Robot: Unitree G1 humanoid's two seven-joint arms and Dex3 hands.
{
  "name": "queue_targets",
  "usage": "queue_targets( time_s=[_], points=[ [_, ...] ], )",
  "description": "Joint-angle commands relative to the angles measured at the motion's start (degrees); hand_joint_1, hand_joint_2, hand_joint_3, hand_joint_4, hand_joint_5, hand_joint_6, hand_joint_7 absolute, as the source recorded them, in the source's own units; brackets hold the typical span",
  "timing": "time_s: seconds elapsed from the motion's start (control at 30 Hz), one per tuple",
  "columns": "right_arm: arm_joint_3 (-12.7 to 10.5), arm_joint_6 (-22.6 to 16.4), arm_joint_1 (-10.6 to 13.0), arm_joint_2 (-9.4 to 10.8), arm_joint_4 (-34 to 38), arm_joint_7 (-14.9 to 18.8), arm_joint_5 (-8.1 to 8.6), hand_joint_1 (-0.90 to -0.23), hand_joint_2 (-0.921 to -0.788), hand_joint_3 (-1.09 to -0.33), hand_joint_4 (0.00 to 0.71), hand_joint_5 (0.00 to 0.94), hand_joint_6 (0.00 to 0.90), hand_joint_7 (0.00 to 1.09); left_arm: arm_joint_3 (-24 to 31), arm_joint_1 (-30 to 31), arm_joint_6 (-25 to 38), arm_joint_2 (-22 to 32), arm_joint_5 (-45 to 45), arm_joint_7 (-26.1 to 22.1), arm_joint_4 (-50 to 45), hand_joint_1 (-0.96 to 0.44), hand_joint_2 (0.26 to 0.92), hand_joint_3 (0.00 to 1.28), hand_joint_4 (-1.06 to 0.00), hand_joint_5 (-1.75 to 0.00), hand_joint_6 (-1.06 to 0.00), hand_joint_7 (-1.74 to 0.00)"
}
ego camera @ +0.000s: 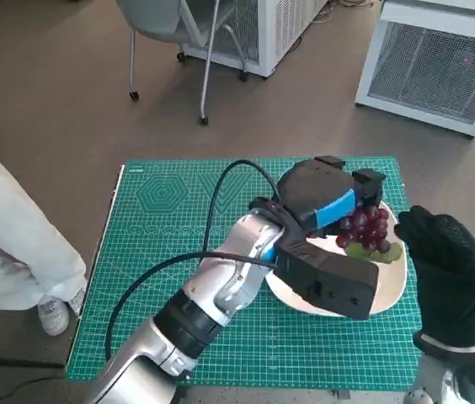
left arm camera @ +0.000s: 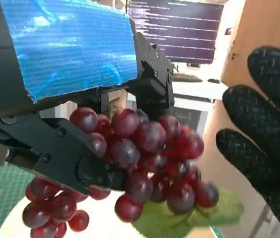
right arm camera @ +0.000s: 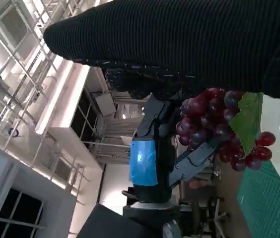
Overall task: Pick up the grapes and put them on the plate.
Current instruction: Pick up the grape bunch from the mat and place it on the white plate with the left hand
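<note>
Left wrist view: the grapes (left arm camera: 145,158) are gripped between the left hand's (ego camera: 326,210) black fingers (left arm camera: 55,148), over the white plate (ego camera: 389,290). The gloved right hand (ego camera: 448,269) is held spread, empty, beside it. A green cutting mat (ego camera: 170,219) is laid on the table; chair legs (ego camera: 208,76) and white cabinets (ego camera: 440,67) are seen on brown floor.

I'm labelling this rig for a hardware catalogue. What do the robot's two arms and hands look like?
The left forearm is pale silver with a black ringed joint, and black cables loop over it. The left hand is black and boxy, with blue tape across its back. The right hand wears a black knitted glove, above a pale wrist.
</note>
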Motion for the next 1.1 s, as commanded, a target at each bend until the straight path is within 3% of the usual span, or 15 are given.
queue_targets(
  time_s=[0.03, 0.1, 0.2, 0.3, 0.5, 0.87, 1.1],
  points=[
    [-0.1, 0.3, 1.0, 0.3, 0.7, -0.5, -0.16, -0.388, -0.921, -0.479, 0.609, 0.225, 0.377, 0.67, -0.1, -1.4, -0.6, -0.8, -1.0, 0.0, 2.5, 0.00, 0.863, 0.39, -0.39, -1.45, -0.39, -1.41],
    [-0.1, 0.3, 1.0, 0.3, 0.8, -0.4, -0.04, -0.388, -0.921, -0.479, 0.610, 0.223, 0.376, 0.67, -0.4, -1.5, 0.0, -1.0, -0.8, -0.3, 3.3, -0.03, 0.867, 0.29, -0.40, -1.12, -0.40, -1.08],
    [-0.1, 0.4, 1.0, 0.4, 0.8, -0.3, 0.16, -0.387, -0.921, -0.478, 0.611, 0.220, 0.377, 0.67, -1.0, -1.8, 1.5, -1.3, -0.1, -1.0, 4.1, -0.12, 0.852, 0.13, -0.39, -0.43, -0.46, -0.40],
    [0.0, 0.5, 1.1, 0.4, 0.7, -0.2, 0.29, -0.387, -0.921, -0.478, 0.613, 0.217, 0.377, 0.67, -1.3, -1.9, 2.6, -1.5, 0.1, -1.5, 4.4, -0.21, 0.840, 0.06, -0.31, -0.15, -0.45, -0.15],
    [0.1, 0.7, 1.1, 0.3, 0.5, -0.2, 0.41, -0.387, -0.921, -0.478, 0.616, 0.212, 0.374, 0.67, -1.0, -1.9, 3.7, -1.7, -0.5, -2.0, 5.0, -0.33, 0.828, 0.02, -0.24, -0.02, -0.40, -0.02],
    [0.0, 0.9, 1.0, 0.2, 0.7, 0.1, 0.62, -0.382, -0.921, -0.480, 0.620, 0.202, 0.373, 0.67, 0.4, 0.1, 3.3, -0.5, -2.4, -2.4, 2.1, -0.28, 0.806, 0.00, -0.26, -0.01, -0.41, -0.01],
    [0.2, 1.1, 1.1, 0.2, 0.6, 0.3, 0.72, -0.381, -0.921, -0.482, 0.622, 0.196, 0.372, 0.67, 3.3, 3.1, 0.2, 2.1, -5.8, -1.0, -2.0, -0.34, 0.831, 0.01, -0.27, -0.01, -0.43, -0.01]
  ],
)
